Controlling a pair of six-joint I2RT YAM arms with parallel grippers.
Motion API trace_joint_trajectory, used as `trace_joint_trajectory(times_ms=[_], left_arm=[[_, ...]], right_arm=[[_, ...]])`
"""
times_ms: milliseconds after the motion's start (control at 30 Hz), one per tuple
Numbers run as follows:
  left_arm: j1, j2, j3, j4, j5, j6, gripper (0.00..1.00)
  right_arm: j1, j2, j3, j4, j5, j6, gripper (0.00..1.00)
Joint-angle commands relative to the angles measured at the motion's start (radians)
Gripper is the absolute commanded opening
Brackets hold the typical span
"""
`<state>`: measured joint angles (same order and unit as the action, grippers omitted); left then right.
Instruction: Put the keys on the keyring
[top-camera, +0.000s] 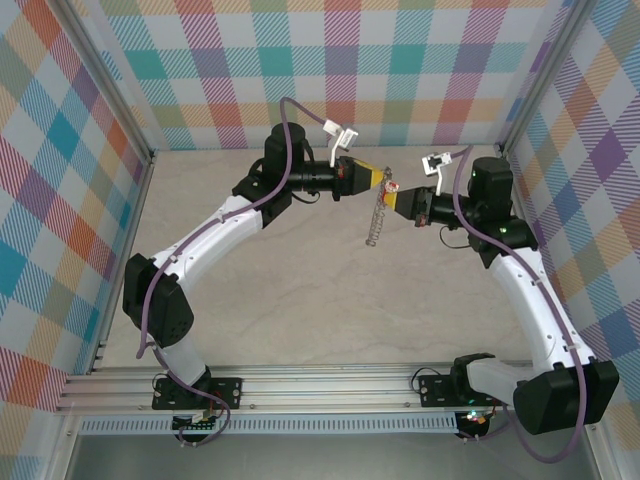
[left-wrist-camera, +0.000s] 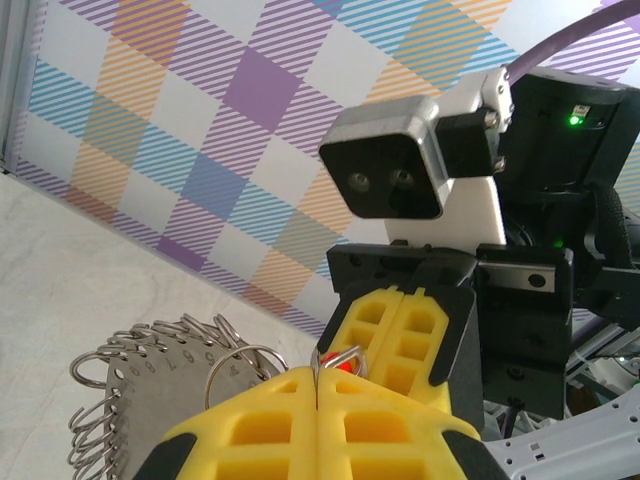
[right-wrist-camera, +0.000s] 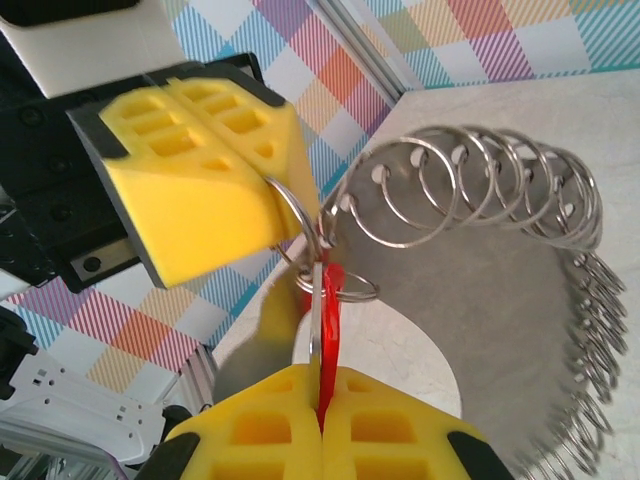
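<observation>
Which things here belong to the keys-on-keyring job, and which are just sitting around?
Job:
- red key, pinched in the right gripper
- keyring, a metal plate edged with rings, held by one ring in the left gripper

Not the job:
- table
- plaid walls
- aluminium frame

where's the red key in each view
top external: key at centre, at the top of the hanging keyring
left wrist: key low centre, a red speck just beyond the left gripper
right wrist: key bottom centre, pinched in the right gripper
shared landmark: the keyring, beside the key
</observation>
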<state>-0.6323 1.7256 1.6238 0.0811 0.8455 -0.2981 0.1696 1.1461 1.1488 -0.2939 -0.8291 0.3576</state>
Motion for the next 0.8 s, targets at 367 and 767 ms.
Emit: trace_joint_trajectory(times_ms=[367,767], left_arm=[[-0.007,0.000,0.001,0.044,0.024,0.006,0.00],[-0.007,-0.002,-0.002,0.025,-0.004,0.005,0.00]], right_arm=[[-0.004,0.030,0.111,-0.003,0.001,-0.019,0.00],[-0.004,0.037,0.113,-0.023,0.010,-0.032,0.00]])
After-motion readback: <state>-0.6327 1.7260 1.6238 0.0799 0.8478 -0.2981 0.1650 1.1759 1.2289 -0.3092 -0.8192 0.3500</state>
